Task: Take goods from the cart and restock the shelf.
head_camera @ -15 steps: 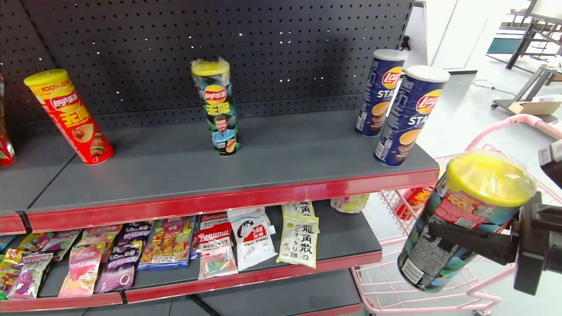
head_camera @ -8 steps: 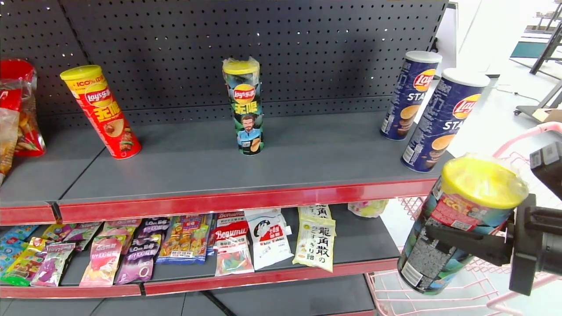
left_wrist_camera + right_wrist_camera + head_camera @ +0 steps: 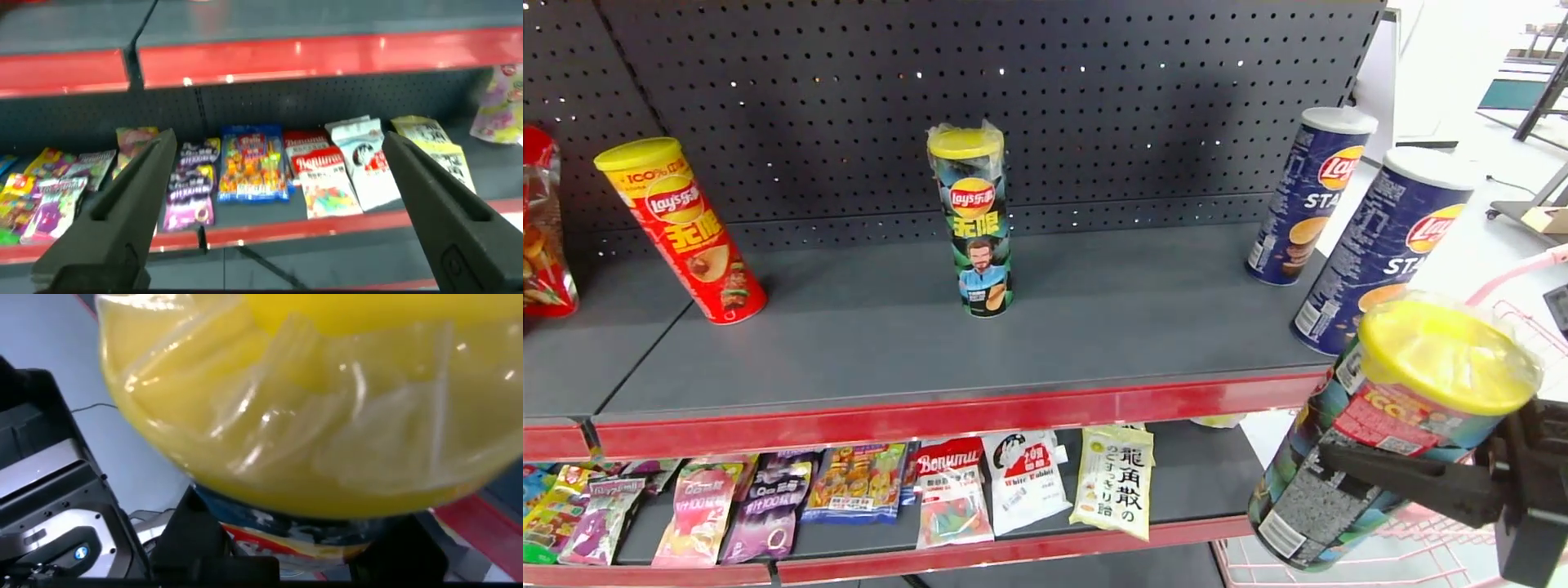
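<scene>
Clamping the tilted yellow-lidded chip can (image 3: 1421, 384) mid-body, the right gripper (image 3: 1392, 474) holds it near right — just off the end of the shelf (image 3: 931, 412), over the pink cart (image 3: 1515, 273); the left gripper (image 3: 278, 139) gapes wide, empty.

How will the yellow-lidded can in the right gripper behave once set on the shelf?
The chip can is tall and narrow, so it probably tips easily. Its crinkly plastic wrap may slip in the right gripper. Being round, it would likely roll if it falls.
</scene>
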Tool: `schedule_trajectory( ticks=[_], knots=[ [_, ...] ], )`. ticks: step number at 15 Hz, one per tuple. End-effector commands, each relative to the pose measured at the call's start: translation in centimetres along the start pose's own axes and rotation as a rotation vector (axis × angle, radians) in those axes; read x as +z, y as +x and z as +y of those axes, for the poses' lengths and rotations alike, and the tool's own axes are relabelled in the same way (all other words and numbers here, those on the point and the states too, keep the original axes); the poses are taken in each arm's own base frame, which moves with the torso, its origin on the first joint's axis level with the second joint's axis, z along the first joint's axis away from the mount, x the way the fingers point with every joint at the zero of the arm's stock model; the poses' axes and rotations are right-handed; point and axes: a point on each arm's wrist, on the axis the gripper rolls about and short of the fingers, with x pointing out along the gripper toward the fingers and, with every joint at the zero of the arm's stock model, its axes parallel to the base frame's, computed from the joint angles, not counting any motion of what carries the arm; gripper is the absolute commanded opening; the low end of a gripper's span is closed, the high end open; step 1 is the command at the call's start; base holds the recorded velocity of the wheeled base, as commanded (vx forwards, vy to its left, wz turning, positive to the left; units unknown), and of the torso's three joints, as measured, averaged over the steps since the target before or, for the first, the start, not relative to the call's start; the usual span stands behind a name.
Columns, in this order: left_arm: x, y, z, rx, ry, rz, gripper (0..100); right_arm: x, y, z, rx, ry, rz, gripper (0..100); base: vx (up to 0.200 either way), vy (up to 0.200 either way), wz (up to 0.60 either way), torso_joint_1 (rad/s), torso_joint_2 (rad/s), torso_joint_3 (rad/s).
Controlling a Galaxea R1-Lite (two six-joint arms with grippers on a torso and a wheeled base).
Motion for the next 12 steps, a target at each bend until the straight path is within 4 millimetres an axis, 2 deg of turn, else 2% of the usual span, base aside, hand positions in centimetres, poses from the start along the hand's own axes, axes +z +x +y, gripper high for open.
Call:
schedule_trajectory(
  ticks=[1,7,11,12],
  knots=[
    [0.0,0.0,0.0,-0.001,0.0,0.0,100,0.2,0.1,0.6,0.039,-0.016,-0.009,0,0.2,0.0,0.0,0.007,0.0,-0.007],
    [0.0,0.0,0.0,-0.003,-0.005,0.002,100,0.8,0.2,1.0,0.075,-0.033,-0.03,0,0.0,0.0,0.0,0.0,0.0,0.0],
    [0.0,0.1,0.0,-0.006,0.004,0.018,100,2.5,0.4,0.7,0.075,-0.046,-0.07,0,0.0,0.0,0.0,0.0,0.0,0.0],
    [0.1,0.1,0.0,-0.006,0.021,0.015,100,2.5,1.0,1.0,0.13,-0.046,-0.063,0,0.0,0.0,0.0,0.0,0.0,0.0]
  ],
)
